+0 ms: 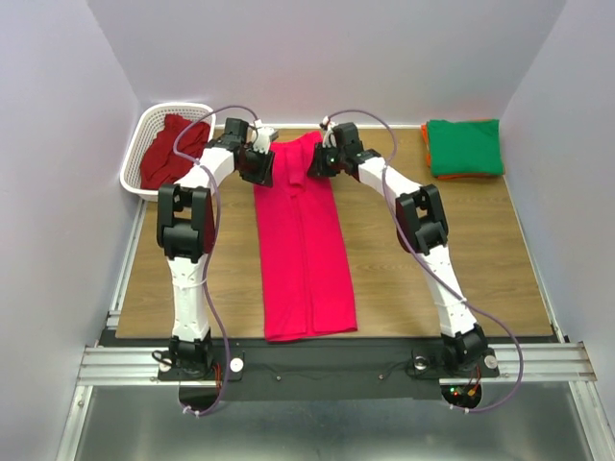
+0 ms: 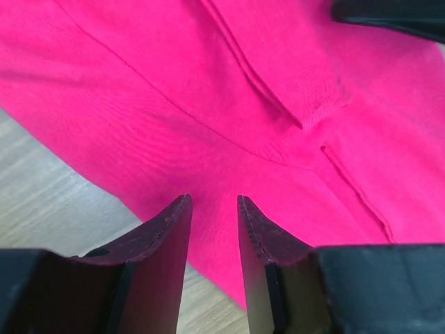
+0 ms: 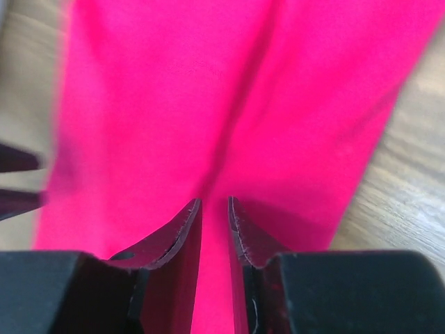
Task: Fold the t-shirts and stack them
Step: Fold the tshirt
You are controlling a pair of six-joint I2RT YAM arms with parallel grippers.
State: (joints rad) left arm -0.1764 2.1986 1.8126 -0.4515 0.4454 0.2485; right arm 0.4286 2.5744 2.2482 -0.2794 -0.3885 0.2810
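Pink-red shirt [image 1: 304, 245] lying flat on the desk [image 1: 500, 274] as a long narrow strip, its sides turned in so that they meet along a middle seam. From where I stand, the left hand [image 1: 258, 161] and right hand [image 1: 323, 158] hang over the two corners at one end of the strip, with the rest of the cloth running away from them toward the arm bases. This paired placement suits a lengthwise fold, each hand taking one corner so the end can be carried over evenly. The left hand's fingers [image 2: 170, 229] stand a narrow way apart with nothing between them. The shirt's edge passes just under their tips and bare wood shows on the outer side. The right hand's fingers [image 3: 182, 229] are closer together, and pink fills the slit between them. I cannot tell whether cloth is pinched there or merely lies below. Outward of the left hand sits a white basket [image 1: 132, 171] holding a crumpled crimson shirt [image 1: 169, 154], probably waiting its turn. Well outward of the right hand a folded green shirt [image 1: 464, 146] rests on an orange shirt [image 1: 425, 144], which shows only as a rim. That pile appears to be the stack the pink-red shirt will join. Judged so, the task is roughly at its midpoint.
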